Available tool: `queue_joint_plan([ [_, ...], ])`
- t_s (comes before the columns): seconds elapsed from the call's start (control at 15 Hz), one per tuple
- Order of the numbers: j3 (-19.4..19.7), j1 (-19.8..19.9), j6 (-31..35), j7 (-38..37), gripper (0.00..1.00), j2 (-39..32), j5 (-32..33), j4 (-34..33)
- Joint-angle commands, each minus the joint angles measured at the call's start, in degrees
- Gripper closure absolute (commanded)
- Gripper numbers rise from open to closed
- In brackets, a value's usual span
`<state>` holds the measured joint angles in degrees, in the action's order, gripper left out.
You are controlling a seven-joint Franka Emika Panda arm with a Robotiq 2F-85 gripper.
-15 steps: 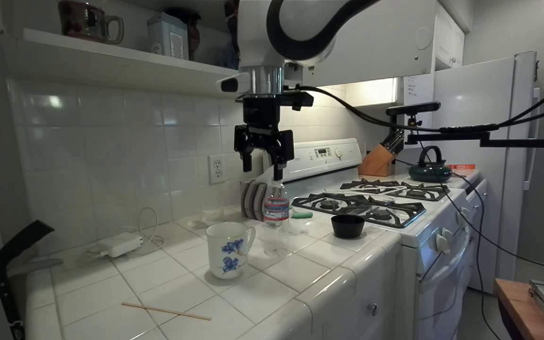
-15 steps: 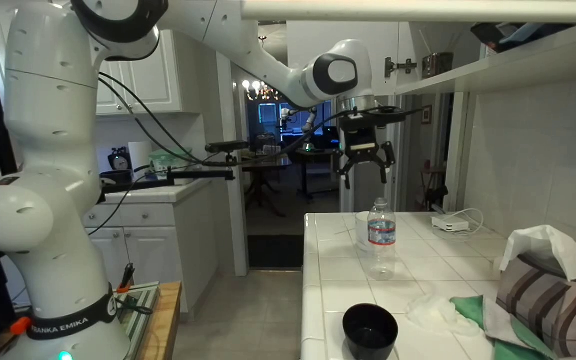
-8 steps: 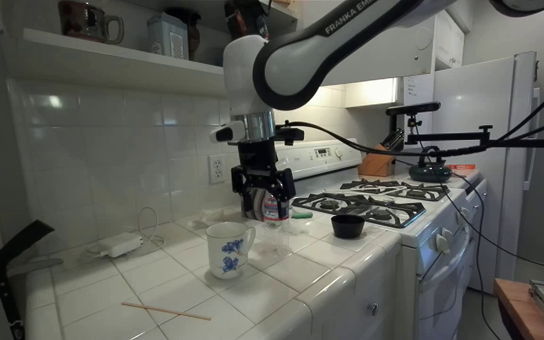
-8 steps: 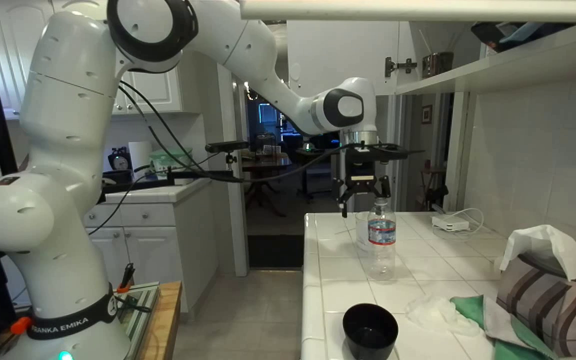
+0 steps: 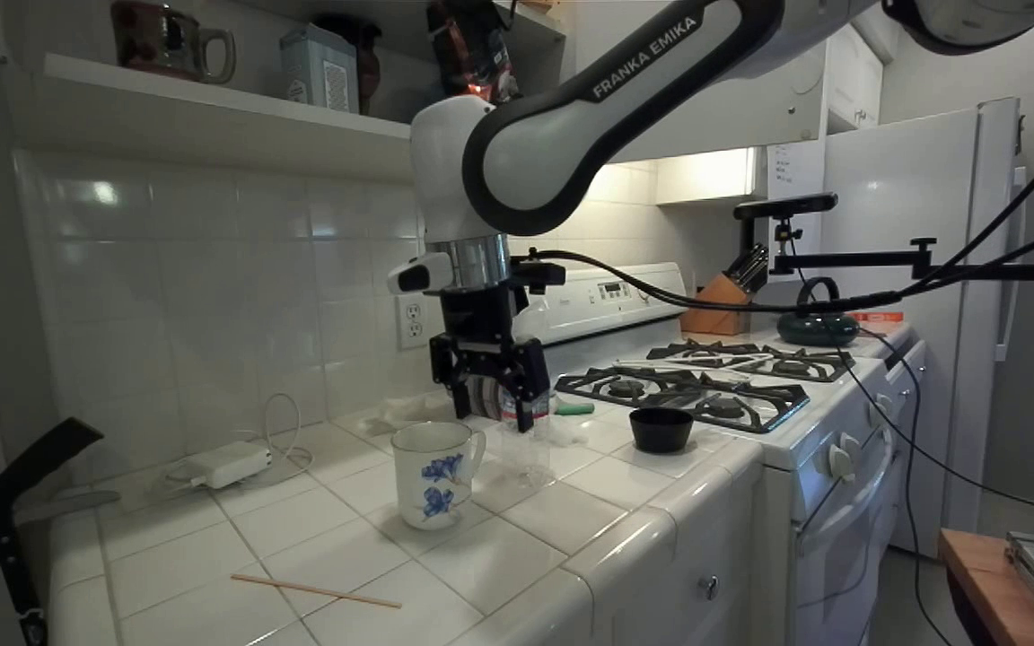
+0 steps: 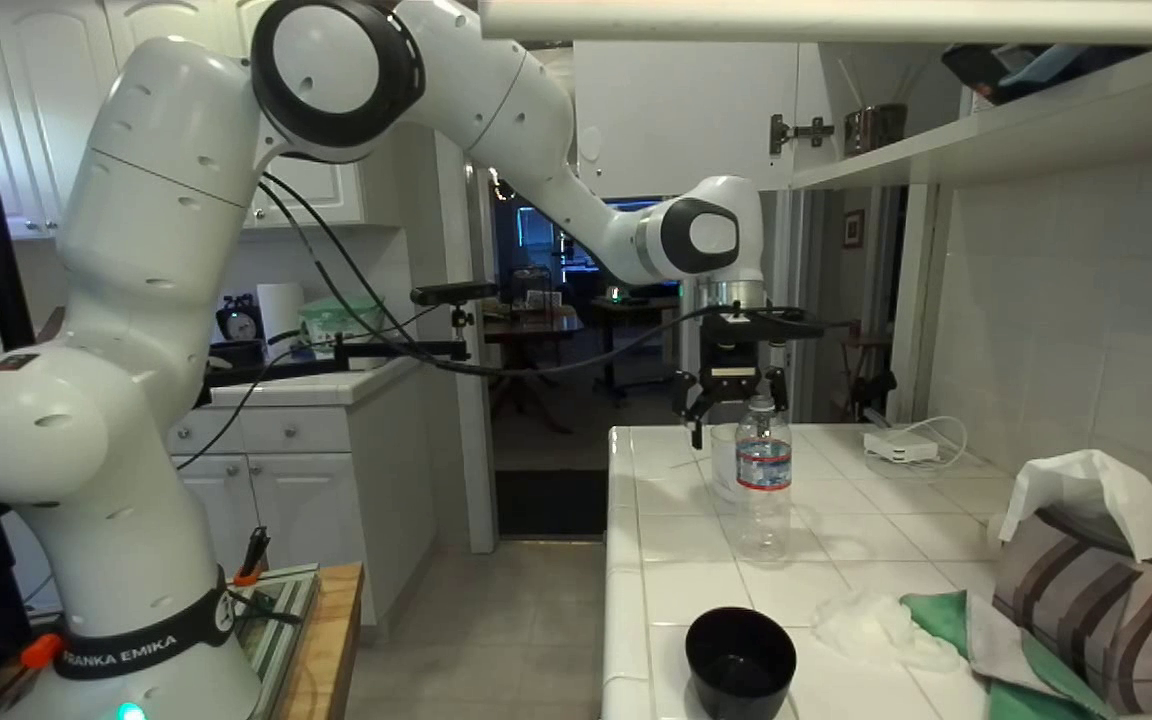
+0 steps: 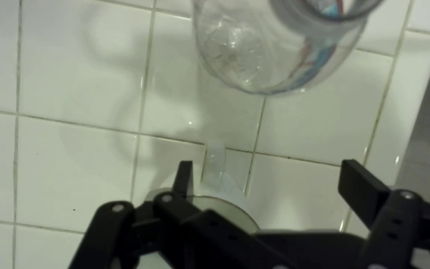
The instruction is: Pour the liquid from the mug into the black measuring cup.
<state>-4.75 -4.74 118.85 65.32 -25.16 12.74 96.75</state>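
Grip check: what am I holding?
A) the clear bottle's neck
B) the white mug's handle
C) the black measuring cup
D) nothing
D: in the wrist view the gripper has its fingers spread wide apart, nothing pinched between them, and the white mug stands on the tiled counter.

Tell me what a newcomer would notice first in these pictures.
Probably the white robot arm, its open black two-fingered gripper hanging above the white tiled counter. Near the gripper stand a white mug with blue flowers and a clear plastic bottle. The small black bowl-shaped cup sits closer to the white gas stove.
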Motion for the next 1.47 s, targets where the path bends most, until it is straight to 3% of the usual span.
queue_joint_plan([
  [0.0,0.2,-0.4,-1.3,-2.1,0.00,-3.1,2.4,-5.1],
  [0.6,0.4,-1.1,-5.3,-3.3,0.00,-9.5,3.6,-13.1],
  [0.87,0.4,-1.6,-5.4,-3.8,0.14,-10.4,3.7,-13.2],
  [1.13,0.5,-1.2,-4.7,-4.7,0.13,-9.8,3.5,-11.3],
  [1.27,0.4,-0.9,-4.3,-5.0,0.20,-9.3,3.2,-10.3],
  [1.4,0.3,-0.6,-4.0,-5.4,0.44,-8.9,2.9,-9.5],
])
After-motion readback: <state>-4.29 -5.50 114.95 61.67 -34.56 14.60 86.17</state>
